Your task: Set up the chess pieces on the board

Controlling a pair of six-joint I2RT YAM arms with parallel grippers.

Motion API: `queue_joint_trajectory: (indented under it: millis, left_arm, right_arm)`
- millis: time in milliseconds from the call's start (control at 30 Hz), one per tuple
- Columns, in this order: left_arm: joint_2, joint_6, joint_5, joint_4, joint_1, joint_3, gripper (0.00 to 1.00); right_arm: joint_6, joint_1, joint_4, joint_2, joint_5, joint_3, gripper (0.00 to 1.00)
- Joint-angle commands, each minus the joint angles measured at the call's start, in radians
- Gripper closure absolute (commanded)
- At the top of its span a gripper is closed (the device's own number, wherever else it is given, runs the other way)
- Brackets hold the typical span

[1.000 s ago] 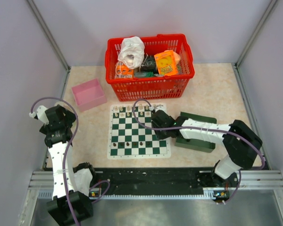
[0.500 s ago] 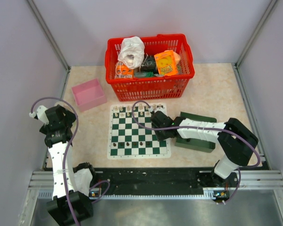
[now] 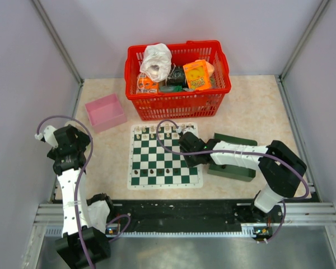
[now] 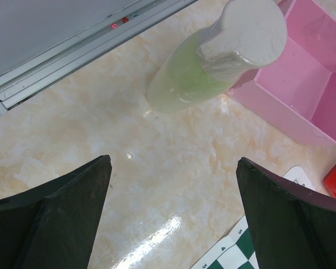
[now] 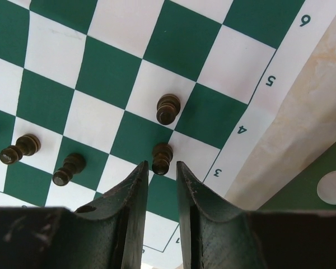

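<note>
Now narrower, right tool [image 5: 159, 166] at one dark pawn [image 5: 162, 154].

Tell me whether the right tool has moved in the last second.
Yes, slightly. The right tool has edged down, still over the board with the dark green tray beside it.

Dark chess pieces [image 5: 168, 108] stand scattered on the checked board [image 5: 109, 73].
</note>
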State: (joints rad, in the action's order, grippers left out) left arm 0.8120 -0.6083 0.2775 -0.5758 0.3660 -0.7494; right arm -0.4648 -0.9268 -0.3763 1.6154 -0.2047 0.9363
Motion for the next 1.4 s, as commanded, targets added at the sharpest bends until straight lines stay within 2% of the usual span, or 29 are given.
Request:
queue_joint_trajectory:
  millis: [0, 300, 467, 633, 900, 1367]
  left_arm:
    - [0.003, -0.004, 0.0, 0.05, 0.007, -0.004, 0.01]
    - [0.004, -0.002, 0.002, 0.05, 0.007, -0.002, 0.01]
    - [0.001, -0.001, 0.005, 0.047, 0.007, -0.001, 0.01]
    - [0.001, -0.001, 0.003, 0.048, 0.007, 0.004, 0.01]
    - [-0.001, -0.005, 0.006, 0.044, 0.007, 0.001, 0.01]
    - [-0.002, -0.005, 0.005, 0.045, 0.007, 0.005, 0.01]
  right_arm:
    - [0.005, 0.008, 0.047, 0.0, -0.005, 0.033, 0.73]
    - [0.005, 0.006, 0.05, -0.002, -0.005, 0.035, 0.76]
    - [0.005, 0.006, 0.039, -0.014, -0.012, 0.033, 0.86]
    - [0.018, 0.006, 0.03, -0.057, -0.009, 0.025, 0.92]
    - [-0.023, -0.043, 0.019, -0.163, -0.005, -0.027, 0.92]
    - [-0.051, -0.112, 0.022, -0.071, -0.015, -0.024, 0.92]
